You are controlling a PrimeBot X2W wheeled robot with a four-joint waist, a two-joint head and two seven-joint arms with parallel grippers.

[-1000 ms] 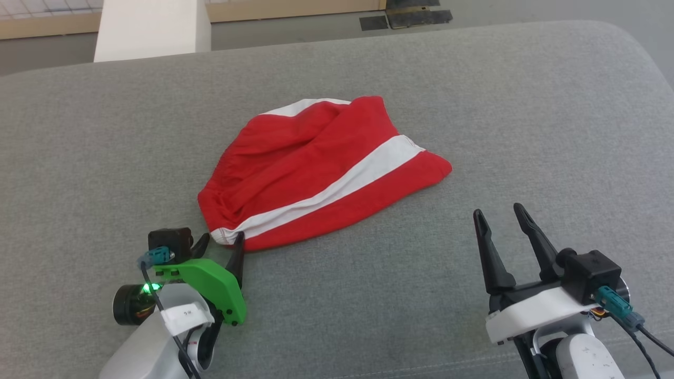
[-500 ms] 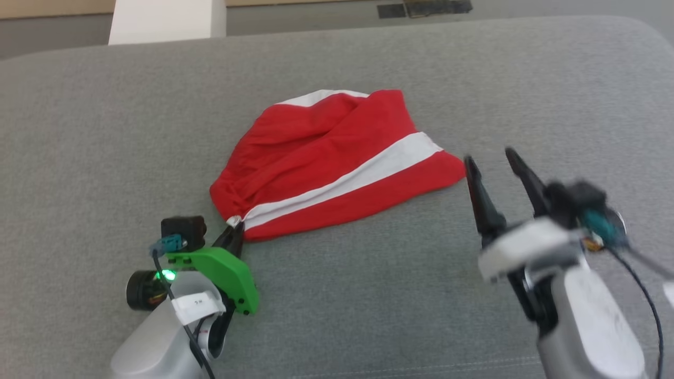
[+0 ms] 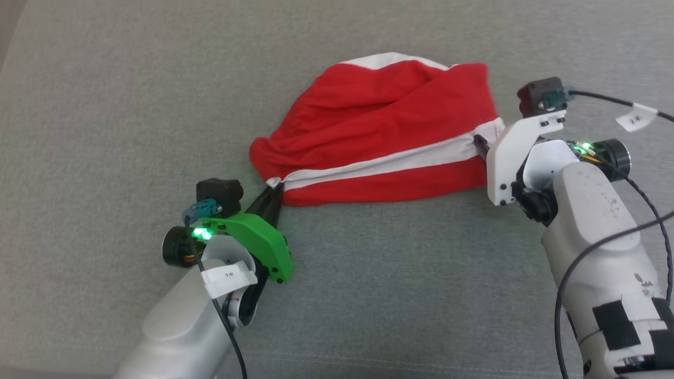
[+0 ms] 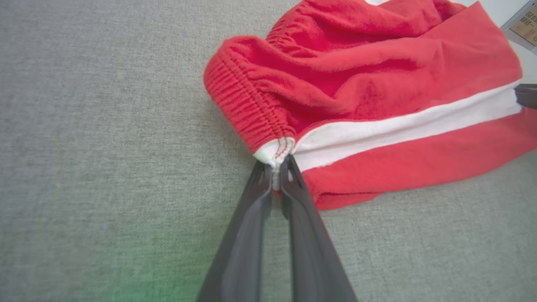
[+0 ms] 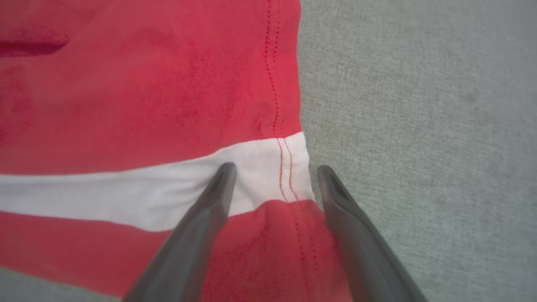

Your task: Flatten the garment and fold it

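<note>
Grey cushion [image 3: 105, 105] bare from 9 through 1 o'clock of the garment [image 3: 389, 121], and along its 6 o'clock edge: open passage. Left pincer [image 3: 274, 187], clamped on the 8 o'clock corner, blocks there. Right pincer [image 3: 480, 145] and right forearm [image 3: 590, 221] occupy 3 to 5 o'clock.

The garment [image 3: 389, 121] is bright red, crossed by one long white band and edged with a sliver of white along its far side, and two rows of red stitching run over the white near the hem. My left hand [image 3: 274, 190] has dark charcoal fingers and a vivid green bracket [image 3: 255, 237] with a green light glowing, while my right hand [image 5: 272, 170] has the same dark fingers and a white bracket [image 3: 505, 158]. The upholstered surface [image 3: 105, 105] is a flecked mid-grey weave.
</note>
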